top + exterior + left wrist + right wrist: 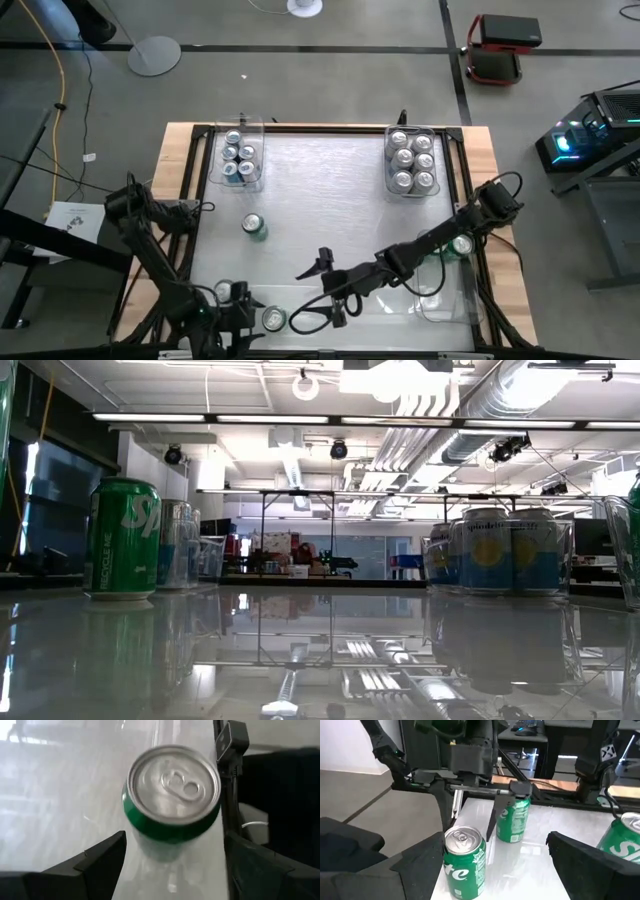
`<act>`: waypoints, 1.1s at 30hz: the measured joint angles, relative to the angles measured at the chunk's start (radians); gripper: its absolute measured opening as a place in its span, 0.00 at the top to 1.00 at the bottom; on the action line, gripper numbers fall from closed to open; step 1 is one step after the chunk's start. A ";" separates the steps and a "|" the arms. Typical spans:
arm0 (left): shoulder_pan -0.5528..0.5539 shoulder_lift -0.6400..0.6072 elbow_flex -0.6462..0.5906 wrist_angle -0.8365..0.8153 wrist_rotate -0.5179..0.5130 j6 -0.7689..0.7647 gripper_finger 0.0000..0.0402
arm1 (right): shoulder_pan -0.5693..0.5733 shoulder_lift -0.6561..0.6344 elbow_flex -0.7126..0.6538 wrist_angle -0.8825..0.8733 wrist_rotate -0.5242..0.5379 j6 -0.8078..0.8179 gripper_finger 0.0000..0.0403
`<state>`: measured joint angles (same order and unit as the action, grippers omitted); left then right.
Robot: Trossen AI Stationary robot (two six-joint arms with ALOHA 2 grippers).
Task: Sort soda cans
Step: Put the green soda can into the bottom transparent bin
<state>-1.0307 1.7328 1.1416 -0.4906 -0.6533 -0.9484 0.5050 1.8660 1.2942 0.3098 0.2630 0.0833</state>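
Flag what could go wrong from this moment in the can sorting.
1. The left gripper has its fingers open above an upright green can; closing off-centre could tip it on the glossy table.
2. The right gripper reaches toward the same near edge, where another green can stands close to the left gripper; the arms could collide.
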 joint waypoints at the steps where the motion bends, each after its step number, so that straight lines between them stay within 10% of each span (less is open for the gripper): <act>1: 0.007 0.000 0.000 0.001 0.000 0.029 0.22 | 0.003 0.000 0.000 -0.005 0.004 0.007 0.16; 19: 0.081 -0.017 -0.021 0.061 0.046 0.368 0.22 | 0.088 0.000 0.000 -0.022 0.174 0.101 0.16; 33: 0.150 -0.067 -0.256 0.586 0.184 0.583 0.22 | 0.168 0.000 0.000 -0.035 0.309 0.121 0.16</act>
<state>-0.8809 1.6661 0.8851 0.0958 -0.4693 -0.3657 0.6730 1.8656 1.2942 0.2749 0.5722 0.2043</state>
